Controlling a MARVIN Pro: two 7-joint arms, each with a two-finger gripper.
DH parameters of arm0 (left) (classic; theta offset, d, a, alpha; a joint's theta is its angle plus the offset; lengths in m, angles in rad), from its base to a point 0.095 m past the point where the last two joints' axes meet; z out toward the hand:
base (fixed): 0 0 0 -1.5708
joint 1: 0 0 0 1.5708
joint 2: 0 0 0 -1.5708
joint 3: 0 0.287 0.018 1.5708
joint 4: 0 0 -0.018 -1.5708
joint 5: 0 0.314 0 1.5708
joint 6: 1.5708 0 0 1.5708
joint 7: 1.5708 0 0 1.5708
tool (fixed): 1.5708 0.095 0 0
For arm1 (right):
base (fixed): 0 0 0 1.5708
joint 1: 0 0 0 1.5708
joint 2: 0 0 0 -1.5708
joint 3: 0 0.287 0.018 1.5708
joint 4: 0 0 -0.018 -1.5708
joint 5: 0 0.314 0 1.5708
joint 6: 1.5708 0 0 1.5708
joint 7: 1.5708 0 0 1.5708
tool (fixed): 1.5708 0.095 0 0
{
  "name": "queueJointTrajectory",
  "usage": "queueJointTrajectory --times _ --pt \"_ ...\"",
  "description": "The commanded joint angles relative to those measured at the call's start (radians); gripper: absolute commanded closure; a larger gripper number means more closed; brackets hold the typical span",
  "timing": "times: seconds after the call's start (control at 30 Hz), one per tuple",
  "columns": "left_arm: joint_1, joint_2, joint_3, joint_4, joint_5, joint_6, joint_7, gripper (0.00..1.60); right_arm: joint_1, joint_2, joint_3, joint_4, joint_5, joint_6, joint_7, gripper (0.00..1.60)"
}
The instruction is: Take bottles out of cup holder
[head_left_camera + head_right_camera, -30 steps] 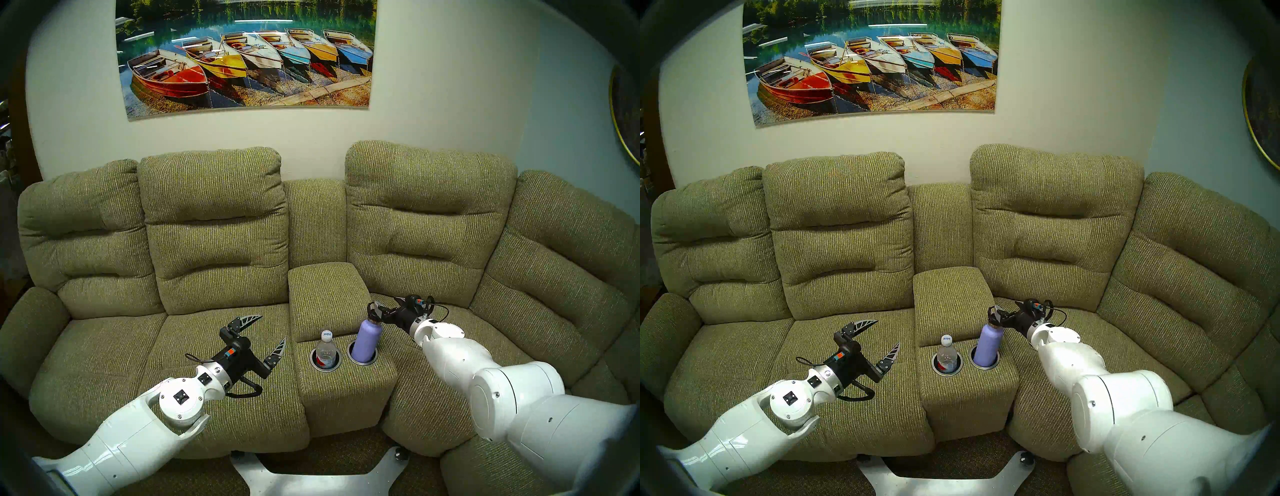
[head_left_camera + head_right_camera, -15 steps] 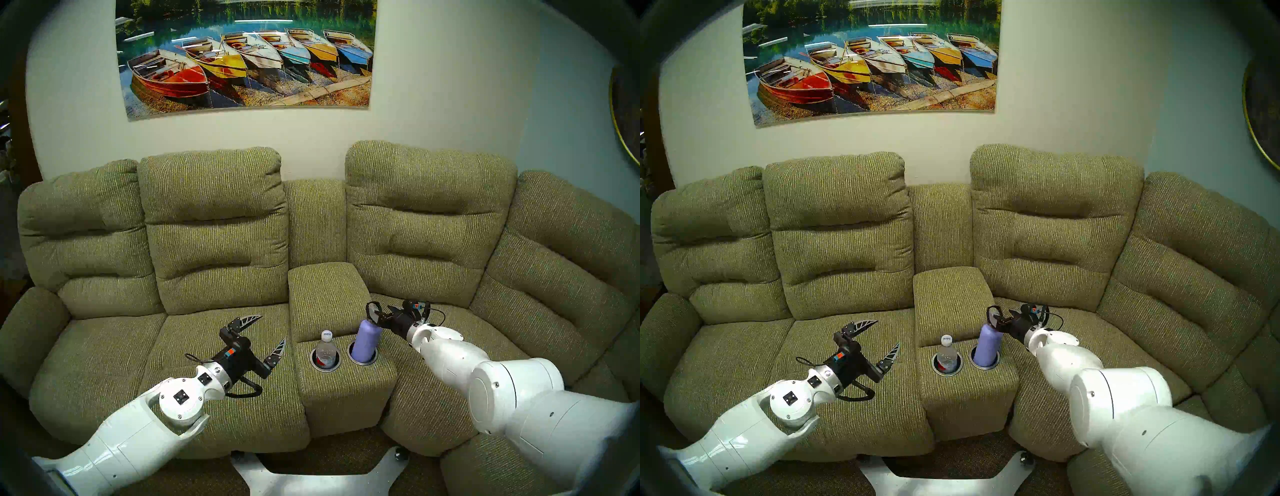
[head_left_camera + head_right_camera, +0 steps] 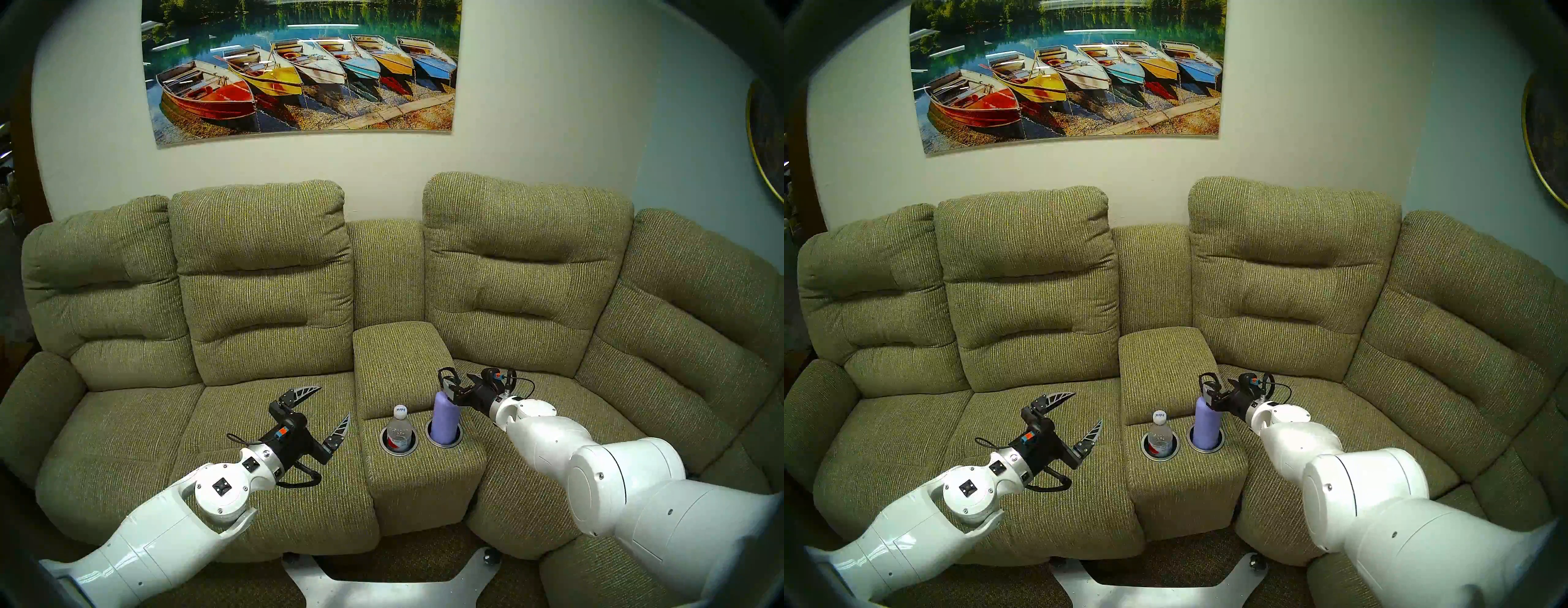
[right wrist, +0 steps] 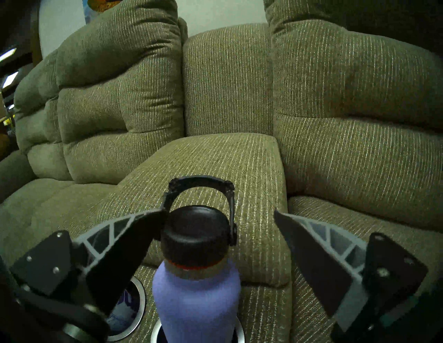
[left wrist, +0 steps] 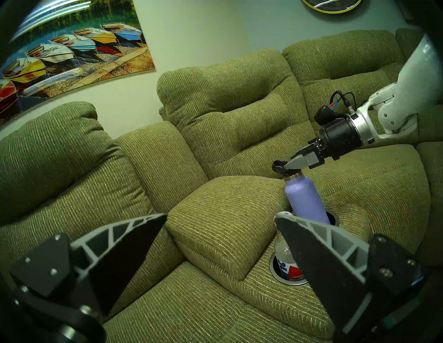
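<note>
A lavender flask with a black loop-handled cap stands in the right well of the cup holder, about upright. In the left well sits a clear plastic bottle with a white cap. My right gripper is open around the flask's cap. One of its fingers touches the cap's side, and the other stands well apart. My left gripper hangs open and empty over the seat left of the console, and its finger hides part of the clear bottle in the left wrist view.
The padded console armrest rises just behind the wells. Olive sofa seats lie on both sides, with the backrests behind. My base plate shows on the floor in front.
My right gripper has moved left at the flask's cap, and the flask's top has moved left with it. The left arm has not moved.
</note>
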Motion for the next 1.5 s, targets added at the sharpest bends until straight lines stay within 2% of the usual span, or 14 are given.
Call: queueJointTrajectory --times 0.0,0.47,0.9,1.47 --pt "-0.003 -0.001 -0.002 -0.014 -0.001 -0.004 0.000 0.00 0.017 -0.008 0.001 -0.011 0.001 -0.032 0.009 0.00" --pt "-0.003 0.000 -0.001 -0.014 -0.001 -0.004 0.001 0.00 0.021 -0.023 0.022 -0.028 0.006 -0.074 0.064 0.00" --pt "-0.004 0.001 0.000 -0.014 -0.002 -0.005 0.002 0.00 0.025 -0.022 0.025 0.005 -0.010 -0.056 0.014 0.00" --pt "-0.005 0.002 0.002 -0.013 -0.002 -0.005 0.003 0.00 0.032 -0.039 0.009 0.018 -0.039 0.008 -0.043 0.00"
